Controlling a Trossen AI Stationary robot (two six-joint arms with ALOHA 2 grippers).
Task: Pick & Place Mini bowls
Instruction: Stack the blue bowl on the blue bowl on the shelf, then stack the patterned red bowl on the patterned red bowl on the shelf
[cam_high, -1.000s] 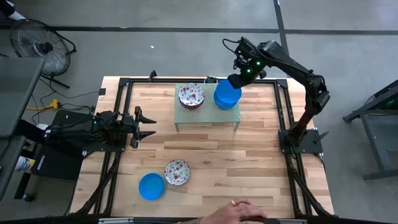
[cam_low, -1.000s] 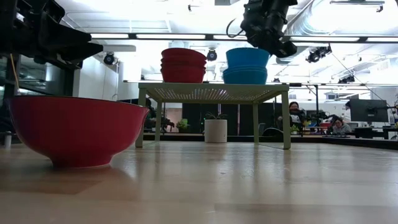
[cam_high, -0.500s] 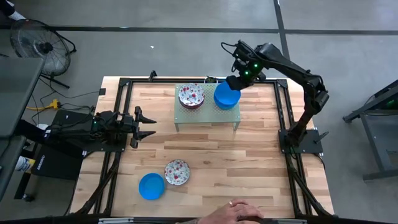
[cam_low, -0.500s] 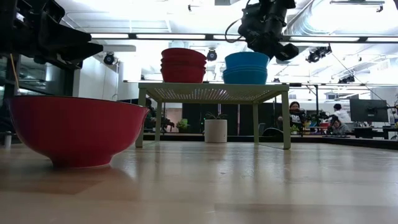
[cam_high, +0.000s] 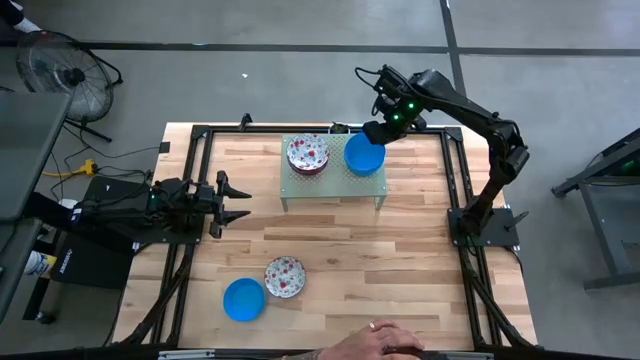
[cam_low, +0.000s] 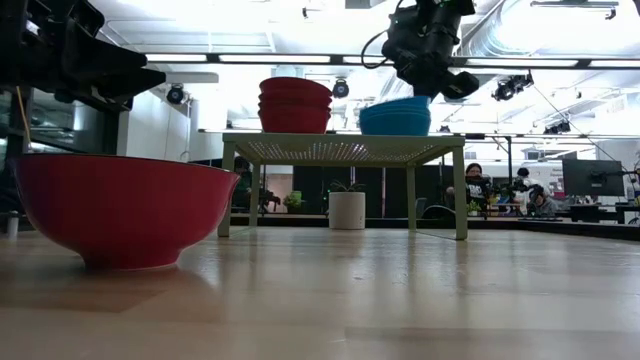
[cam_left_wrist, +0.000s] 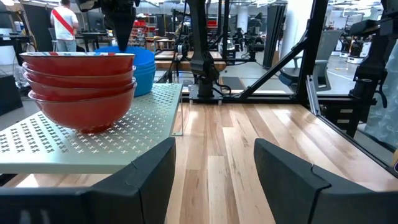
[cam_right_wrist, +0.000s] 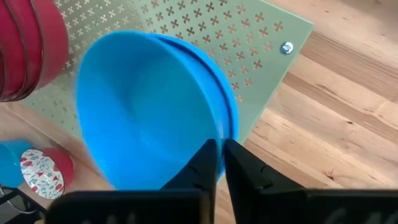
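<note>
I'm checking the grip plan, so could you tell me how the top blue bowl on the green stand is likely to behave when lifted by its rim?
The top blue bowl probably stays stiff: the right gripper pinches only its rim, yet its outline looks undistorted. It likely tilts easily, since in the low view it sits askew on the blue stack. Its smooth wall may slip between narrow fingers.

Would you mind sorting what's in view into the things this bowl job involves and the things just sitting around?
Job:
- blue bowl stack on the green stand, top bowl tilted, its rim pinched by the right hand
- floral bowl stack on the stand
- loose blue bowl and loose floral bowl on the table

Lying about:
- left hand, open, idle
- floor fan
- a person's hand
</note>
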